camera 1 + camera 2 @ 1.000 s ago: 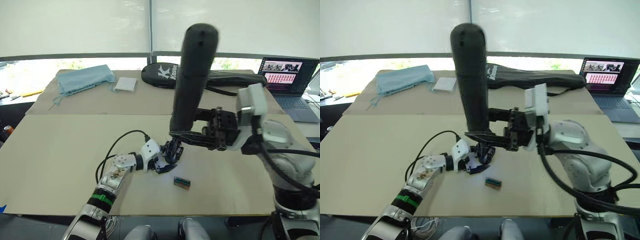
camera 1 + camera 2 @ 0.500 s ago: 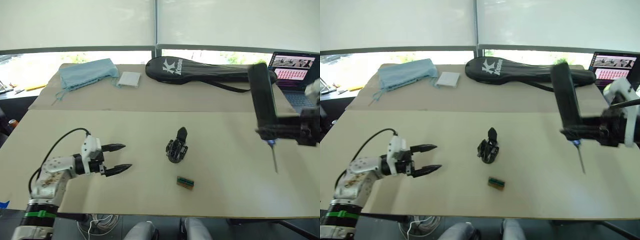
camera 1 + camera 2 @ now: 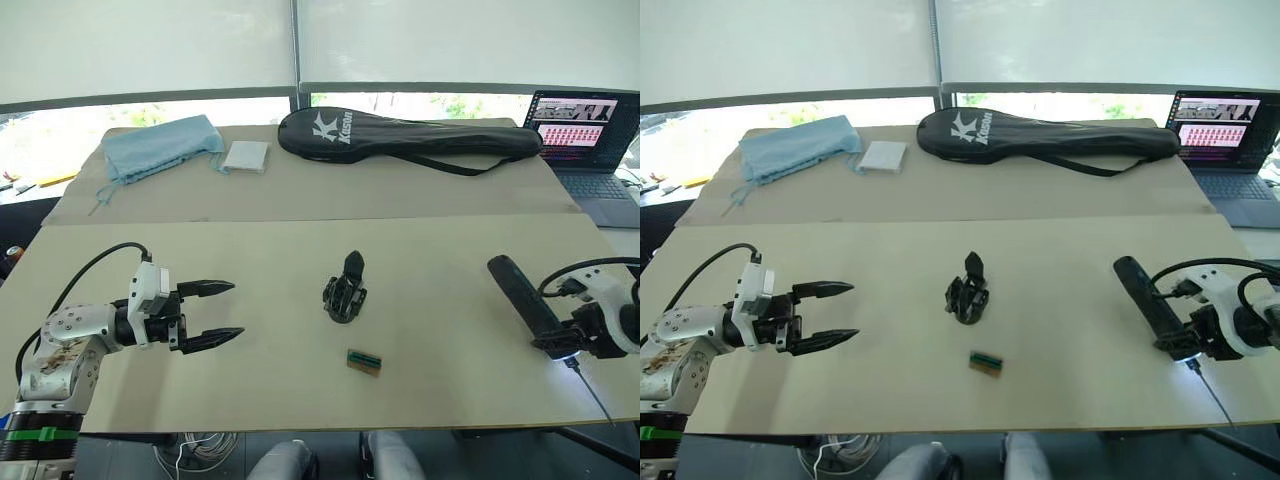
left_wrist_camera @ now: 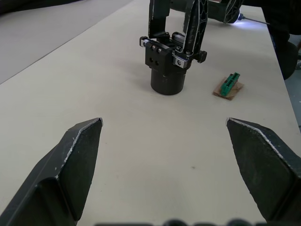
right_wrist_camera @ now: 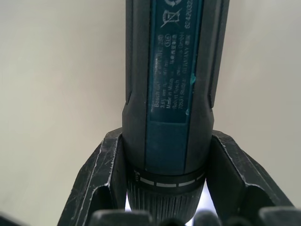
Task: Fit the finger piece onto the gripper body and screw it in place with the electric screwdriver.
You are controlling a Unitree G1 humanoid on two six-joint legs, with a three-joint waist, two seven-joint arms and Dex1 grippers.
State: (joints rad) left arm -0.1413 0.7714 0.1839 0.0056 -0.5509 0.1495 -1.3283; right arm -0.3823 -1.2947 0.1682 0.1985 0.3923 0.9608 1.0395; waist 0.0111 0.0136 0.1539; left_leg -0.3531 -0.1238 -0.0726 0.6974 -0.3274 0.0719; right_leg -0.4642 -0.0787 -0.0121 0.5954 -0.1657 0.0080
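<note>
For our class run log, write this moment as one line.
left gripper: open, empty | right gripper: shut on screwdriver, low over table | gripper body: upright, mid-table, untouched

Count: 1 gripper body [image 3: 344, 290], 1 electric screwdriver [image 3: 525, 303], 1 green block [image 3: 364, 361]. Also 1 racket bag [image 3: 400, 137], 1 laptop [image 3: 588, 145], 1 blue cloth [image 3: 158, 147], 1 white pad [image 3: 246, 156].

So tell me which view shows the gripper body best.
The left wrist view: the gripper body stands close and large there, upright on its round base, screws and black finger plainly seen. Both eye views show it small at mid-table, a dark lump with one finger pointing up, apart from both grippers.
</note>
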